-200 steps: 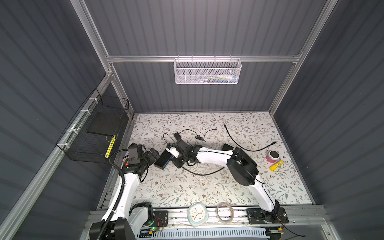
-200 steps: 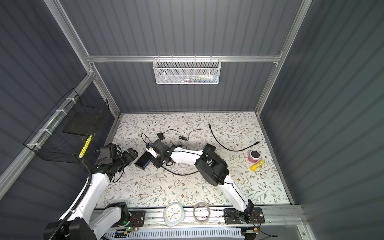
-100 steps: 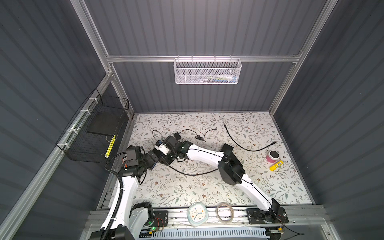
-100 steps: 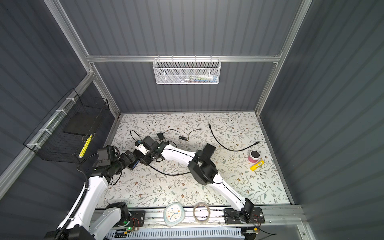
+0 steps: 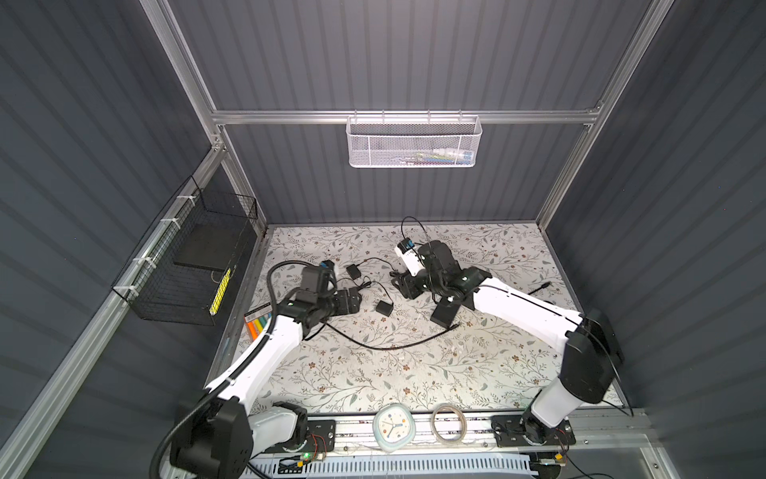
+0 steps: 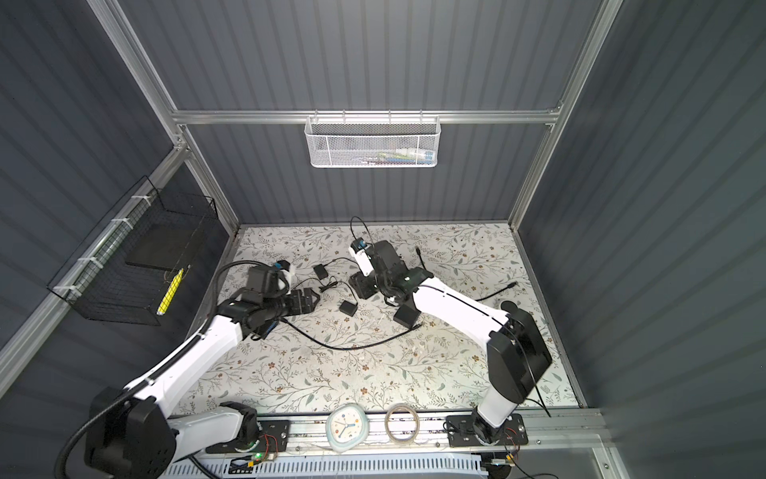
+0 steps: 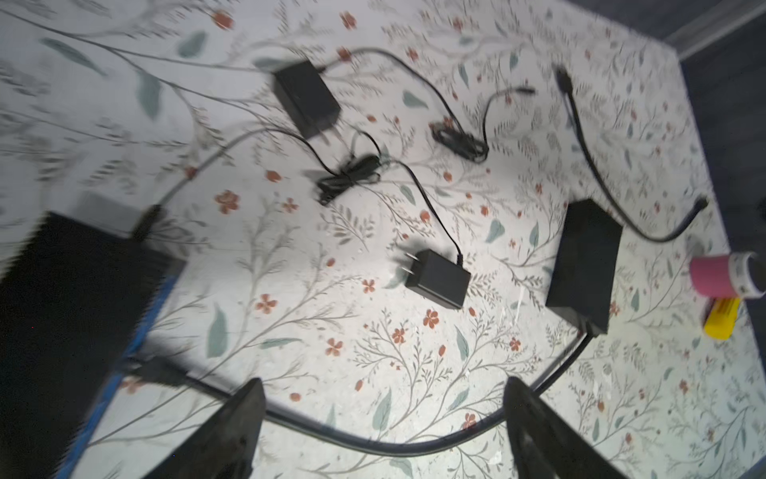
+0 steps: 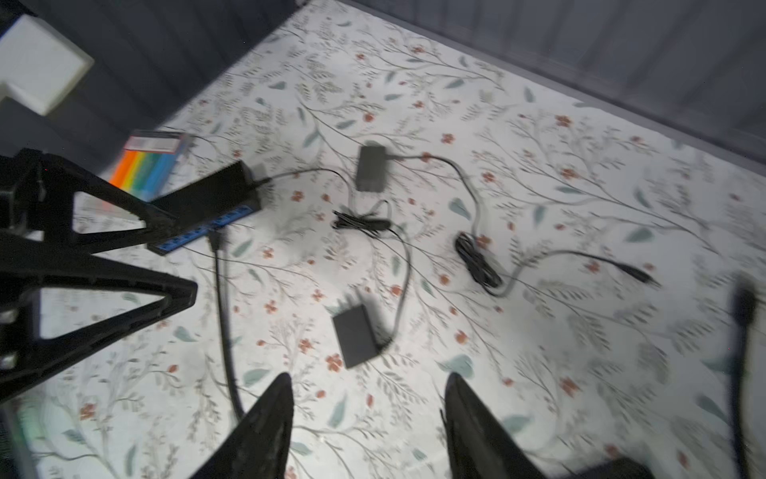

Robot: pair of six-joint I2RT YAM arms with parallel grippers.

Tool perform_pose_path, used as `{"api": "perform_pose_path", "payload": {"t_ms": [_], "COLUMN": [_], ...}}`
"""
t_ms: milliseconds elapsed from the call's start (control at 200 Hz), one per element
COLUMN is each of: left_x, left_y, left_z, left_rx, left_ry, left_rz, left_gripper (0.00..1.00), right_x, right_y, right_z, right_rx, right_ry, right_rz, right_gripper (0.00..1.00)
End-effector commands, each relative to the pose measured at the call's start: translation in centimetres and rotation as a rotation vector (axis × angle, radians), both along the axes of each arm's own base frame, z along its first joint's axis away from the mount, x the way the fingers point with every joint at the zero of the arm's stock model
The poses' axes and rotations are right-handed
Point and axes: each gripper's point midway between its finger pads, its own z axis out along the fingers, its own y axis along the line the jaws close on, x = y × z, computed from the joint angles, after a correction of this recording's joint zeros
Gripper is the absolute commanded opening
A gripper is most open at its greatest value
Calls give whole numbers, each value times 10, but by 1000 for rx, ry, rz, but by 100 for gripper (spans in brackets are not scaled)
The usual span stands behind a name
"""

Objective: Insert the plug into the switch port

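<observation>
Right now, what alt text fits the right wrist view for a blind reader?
The right gripper hangs open and empty above a floral tabletop. Beyond it lie a small black power adapter and a flat black box with a blue strip, a thick black cable meeting the blue edge.

Switch box: blurred and cropped by the frame edge in the left wrist view; partly covered by the left gripper in the right wrist view; almost wholly hidden beneath the left arm in both top views; plug: smeared at the box's short end, seating in the switch port indeterminable; pink roll: cropped at the frame edge
</observation>
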Motion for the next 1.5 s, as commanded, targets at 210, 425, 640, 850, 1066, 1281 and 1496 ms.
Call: {"api": "perform_pose_path", "payload": {"t_ms": [210,425,640,850,1066,1281,1496], "left_x": [18,37,42,27,6,20,39], "left_y": [-70,-100,-102,-109,-115,-104,-107], "left_z": [-56,-80,-88,-103,-102,-108,-118], "left_rx": [-18,-24,-2,-39,-106,-110,-130], "left_ry": [229,373,428,539,621,585,596], "left_rz": [265,369,427,459,534,641,650], "left_gripper": [90,88,86,81,83,78,75], "right_x": [10,2,-2,0,3,2,-2], "right_y": [-116,-132,-142,-146,-143,-141,-138], "right_z": [-28,-38,-48,-55,-55,-52,-50], "right_rx": [-153,-143,-89,-63,-7,27,80], "right_ry": [-38,-19,6,24,34,38,35], "right_rz": [-284,-304,-320,-324,-324,-321,-319], "right_gripper": [62,61,60,60,59,58,58]}}
